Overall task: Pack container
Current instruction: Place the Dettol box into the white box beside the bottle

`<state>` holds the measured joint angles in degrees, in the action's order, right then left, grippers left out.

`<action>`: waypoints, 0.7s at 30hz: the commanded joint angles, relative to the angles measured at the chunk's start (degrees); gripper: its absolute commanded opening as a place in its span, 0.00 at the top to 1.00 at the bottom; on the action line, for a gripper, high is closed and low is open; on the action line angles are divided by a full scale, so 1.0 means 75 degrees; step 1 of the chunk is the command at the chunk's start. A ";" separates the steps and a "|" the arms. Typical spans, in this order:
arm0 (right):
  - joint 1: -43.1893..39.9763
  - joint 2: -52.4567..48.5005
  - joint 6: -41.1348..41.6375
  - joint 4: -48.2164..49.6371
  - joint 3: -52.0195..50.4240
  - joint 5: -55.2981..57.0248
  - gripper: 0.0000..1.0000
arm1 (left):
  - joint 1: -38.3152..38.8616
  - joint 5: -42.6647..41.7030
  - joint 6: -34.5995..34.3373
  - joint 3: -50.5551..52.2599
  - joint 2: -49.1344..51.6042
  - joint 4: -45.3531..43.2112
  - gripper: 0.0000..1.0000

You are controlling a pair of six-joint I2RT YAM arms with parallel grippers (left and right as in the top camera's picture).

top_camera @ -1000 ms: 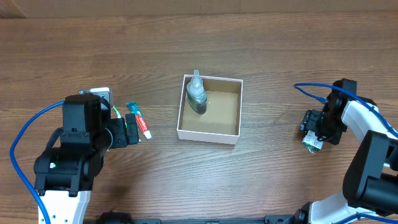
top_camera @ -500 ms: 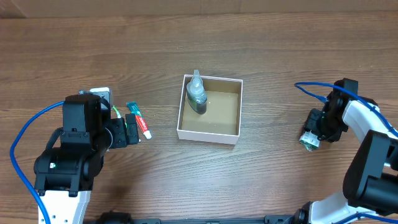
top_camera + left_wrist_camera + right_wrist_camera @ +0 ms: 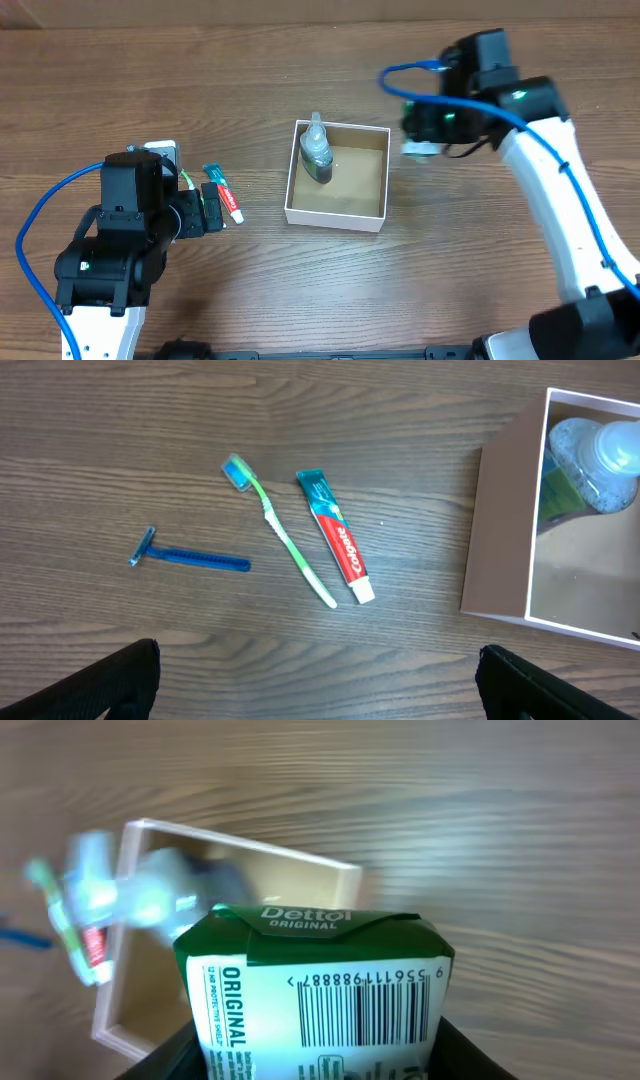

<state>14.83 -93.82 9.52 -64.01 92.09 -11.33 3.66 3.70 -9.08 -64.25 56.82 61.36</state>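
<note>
The container (image 3: 336,219) is a square box, white outside and brown inside, at mid table. A clear bottle (image 3: 317,151) with dark liquid stands in its far left corner. My right gripper (image 3: 420,140) is shut on a green and white Dettol soap pack (image 3: 320,990) and holds it above the table just off the box's right far corner. The box (image 3: 250,845) shows behind the pack in the right wrist view. My left gripper (image 3: 210,208) is open and empty, left of the box (image 3: 500,530). Its fingers (image 3: 320,690) frame bare wood.
A toothpaste tube (image 3: 336,537), a green toothbrush (image 3: 285,535) and a blue razor (image 3: 190,557) lie on the wooden table left of the box. The toothpaste tube (image 3: 224,191) sits just beyond my left gripper. Blue cables trail from both arms.
My right arm has swung from the right side of the table up and left to the box's right far corner, carrying the soap pack. The left arm has not moved.
</note>
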 commanded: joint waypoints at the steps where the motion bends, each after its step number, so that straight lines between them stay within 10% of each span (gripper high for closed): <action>1: 0.0799 -0.0117 0.0402 0.0434 -0.0023 0.0245 0.96 | -0.0035 0.0041 -0.0108 -0.0149 0.0026 -0.0012 0.00; 11: 0.1317 -0.1996 0.0796 0.0705 -0.0289 0.0612 0.87 | -0.0035 0.0038 -0.0111 -0.0149 0.0026 -0.0009 0.00; 15: 0.1314 -0.2194 0.0793 0.0816 -0.0286 0.0618 0.46 | -0.0035 0.0038 -0.0108 -0.0149 0.0026 -0.0009 0.00; 21: 0.1323 -0.2069 0.0766 0.0796 -0.0125 0.0743 0.23 | -0.0035 0.0038 -0.0111 -0.0149 0.0026 0.0000 0.00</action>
<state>24.86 -111.39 15.44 -57.78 89.69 -7.31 3.66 3.68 -9.08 -64.25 56.82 61.34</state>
